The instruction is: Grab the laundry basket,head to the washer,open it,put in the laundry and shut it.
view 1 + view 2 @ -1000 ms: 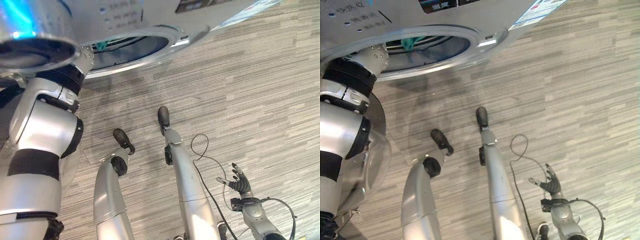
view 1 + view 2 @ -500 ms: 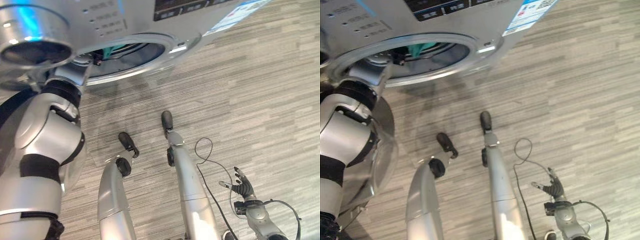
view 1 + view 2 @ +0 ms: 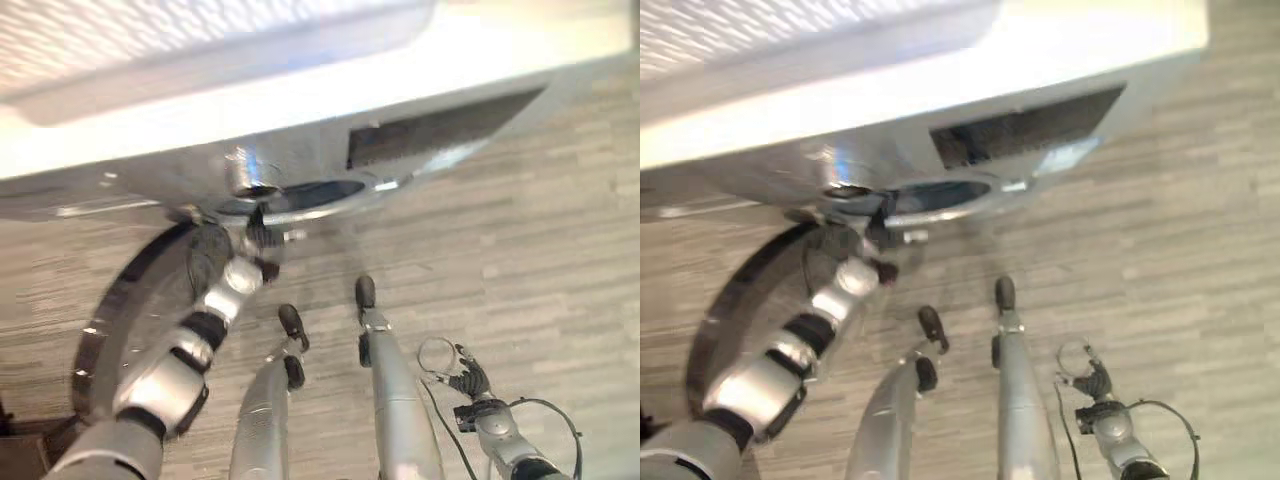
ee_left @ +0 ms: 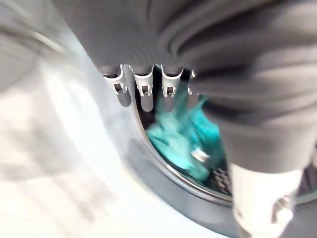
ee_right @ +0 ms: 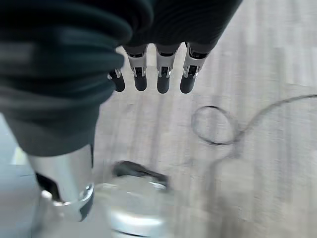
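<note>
The silver front-loading washer [image 3: 300,90] stands ahead, and its round drum opening [image 3: 305,195] faces me. The dark-rimmed round door [image 3: 120,310] hangs swung out to the left. My left hand [image 3: 258,238] is at the opening's left rim. In the left wrist view its fingers [image 4: 143,94] are straight and hold nothing. Past them, teal laundry [image 4: 183,136] lies inside the drum. My right hand [image 3: 470,381] hangs low at the right over the floor, with its fingers [image 5: 163,74] relaxed and empty.
Grey striped carpet floor [image 3: 540,250] spreads to the right of the washer and in front of it. The open door takes up the space at my left.
The whole picture has shifted: the camera has pulled back and up, and the washer's top now shows. My left arm has drawn back out of the drum, its hand now at the drum's rim. The right hand still hangs low.
</note>
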